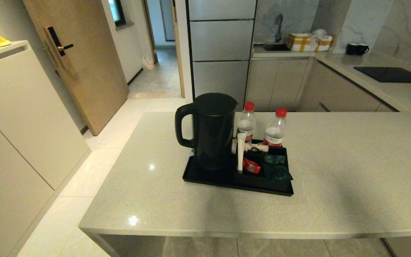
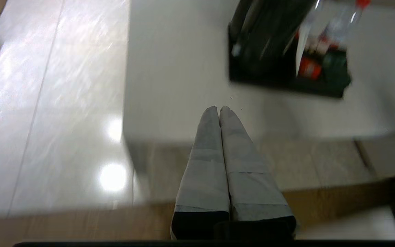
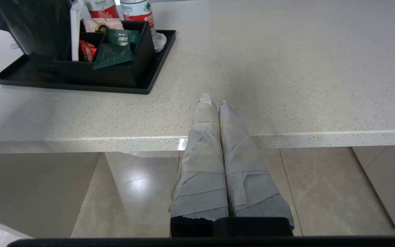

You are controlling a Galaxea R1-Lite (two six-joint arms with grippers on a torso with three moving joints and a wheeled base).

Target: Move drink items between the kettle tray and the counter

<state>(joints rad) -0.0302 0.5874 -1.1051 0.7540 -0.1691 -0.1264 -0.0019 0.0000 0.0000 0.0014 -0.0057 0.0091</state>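
The tall black kettle stands on the left end of the black kettle tray, its handle pointing left. Two clear water bottles with red caps stand at the tray's far side. The tray rests in the middle of the speckled counter. My left gripper is shut and empty, held off the counter's near left edge. Shut and empty too, my right gripper hovers at the counter's near edge, right of the tray. Neither arm shows in the head view.
The tray's boxed section holds red, green and white sachets. A second counter with a black cooktop, two dark mugs and a sink lies behind. Cabinets and a door stand to the left across tiled floor.
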